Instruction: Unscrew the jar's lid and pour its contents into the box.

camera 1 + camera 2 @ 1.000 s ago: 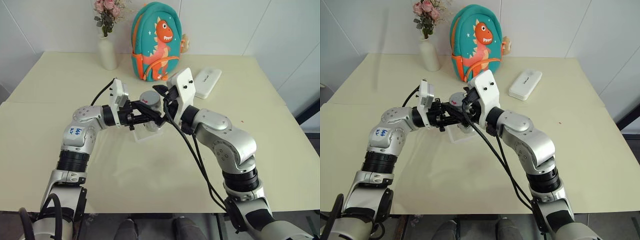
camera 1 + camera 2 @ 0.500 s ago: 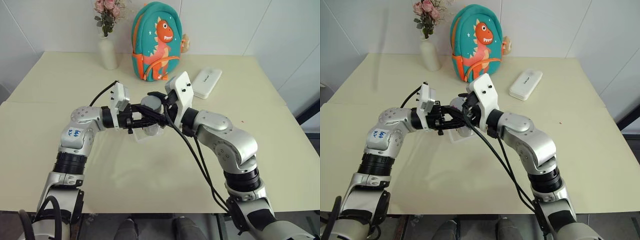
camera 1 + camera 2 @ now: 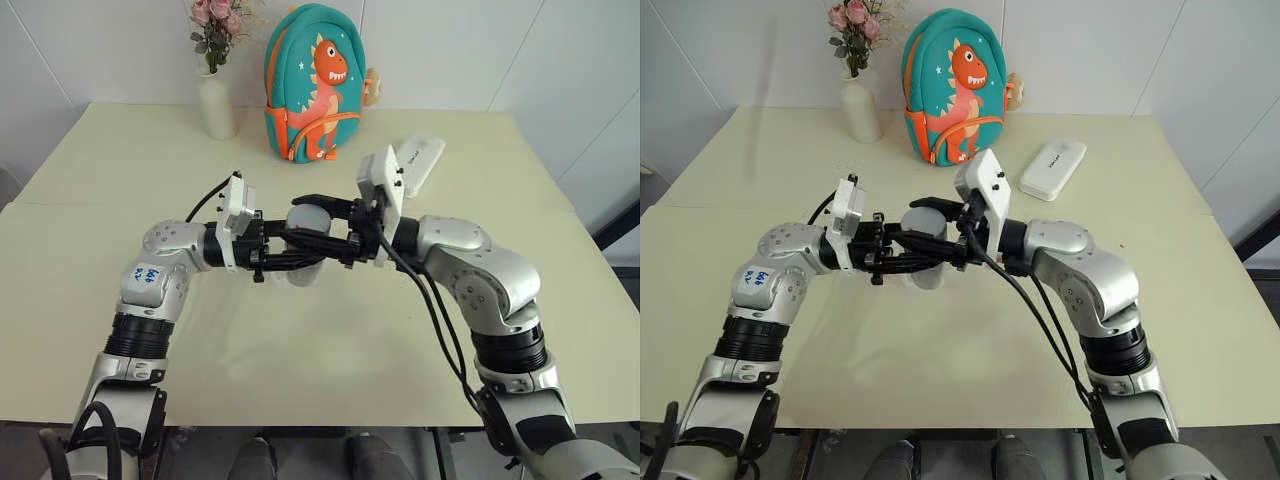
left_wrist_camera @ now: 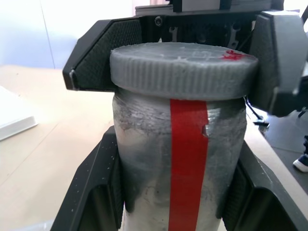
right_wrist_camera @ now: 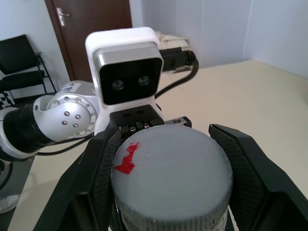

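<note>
The left gripper (image 3: pixel 300 255) pinches the jar (image 4: pixel 180 159) between its fingers to keep the body from turning, while the right gripper (image 3: pixel 318 218) has its fingers pressed on the lid (image 5: pixel 171 168), probably to unscrew it.

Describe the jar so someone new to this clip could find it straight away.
Start at the cream table and look to the middle, where the two arms meet above it. Between them is the jar, its body clamped in the left tool. It is a small silvery cylinder with a red strip and a ribbed grey lid, unlike the tall white flower vase behind.
</note>
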You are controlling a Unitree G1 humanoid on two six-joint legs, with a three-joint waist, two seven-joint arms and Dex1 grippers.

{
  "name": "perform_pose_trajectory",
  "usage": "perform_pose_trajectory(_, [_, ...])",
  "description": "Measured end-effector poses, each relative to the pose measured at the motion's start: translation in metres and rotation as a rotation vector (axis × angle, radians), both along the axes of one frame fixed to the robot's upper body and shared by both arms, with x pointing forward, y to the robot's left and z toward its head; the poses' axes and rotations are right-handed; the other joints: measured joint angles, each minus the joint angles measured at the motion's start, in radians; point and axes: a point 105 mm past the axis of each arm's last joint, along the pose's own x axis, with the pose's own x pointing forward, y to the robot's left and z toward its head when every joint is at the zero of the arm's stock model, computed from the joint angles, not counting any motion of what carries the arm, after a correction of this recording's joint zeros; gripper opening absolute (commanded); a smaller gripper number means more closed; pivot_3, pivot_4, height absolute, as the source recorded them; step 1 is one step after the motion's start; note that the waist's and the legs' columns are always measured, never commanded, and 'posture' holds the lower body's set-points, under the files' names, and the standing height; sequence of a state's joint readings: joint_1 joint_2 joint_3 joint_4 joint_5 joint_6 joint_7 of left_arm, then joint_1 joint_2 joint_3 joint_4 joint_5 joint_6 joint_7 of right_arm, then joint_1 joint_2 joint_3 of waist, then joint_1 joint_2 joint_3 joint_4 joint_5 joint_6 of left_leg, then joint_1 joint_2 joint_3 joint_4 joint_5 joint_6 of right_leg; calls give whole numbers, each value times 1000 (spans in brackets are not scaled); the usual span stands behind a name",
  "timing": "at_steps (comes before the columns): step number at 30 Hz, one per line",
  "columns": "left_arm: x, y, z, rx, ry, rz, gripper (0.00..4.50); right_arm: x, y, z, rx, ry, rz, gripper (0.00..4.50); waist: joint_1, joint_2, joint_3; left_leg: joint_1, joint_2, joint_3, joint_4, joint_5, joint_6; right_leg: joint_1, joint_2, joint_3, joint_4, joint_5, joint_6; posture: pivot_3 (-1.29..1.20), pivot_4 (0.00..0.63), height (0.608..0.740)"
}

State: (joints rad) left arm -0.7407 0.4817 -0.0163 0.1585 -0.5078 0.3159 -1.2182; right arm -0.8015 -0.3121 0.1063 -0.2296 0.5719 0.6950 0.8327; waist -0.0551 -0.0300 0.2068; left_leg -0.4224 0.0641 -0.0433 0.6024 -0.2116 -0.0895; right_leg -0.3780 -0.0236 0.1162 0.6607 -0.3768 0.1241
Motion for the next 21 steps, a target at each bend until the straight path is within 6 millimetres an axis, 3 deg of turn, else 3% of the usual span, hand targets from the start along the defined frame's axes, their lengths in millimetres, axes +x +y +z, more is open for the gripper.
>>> perform_pose_trajectory(13, [-1, -6, -1, -29, -6, -63, 2029, -2, -3, 0, 3, -45, 98, 2623, -1, 1, 1, 0, 0, 0, 2, 0, 0, 0, 0, 0, 1, 0, 0, 0, 150, 740])
perform_pose_trajectory(18, [4, -5, 0, -38, -9, -55, 2029, -2, 0, 1, -11, -54, 101, 4270, -2, 2, 1, 0, 0, 0, 2, 0, 0, 0, 0, 0, 1, 0, 0, 0, 150, 740])
perform_pose_trajectory(21, [5, -4, -1, -40, -8, -51, 2029, -1, 4, 1, -36, -63, 97, 4270, 0, 2, 1, 0, 0, 0, 2, 0, 0, 0, 0, 0, 1, 0, 0, 0, 150, 740])
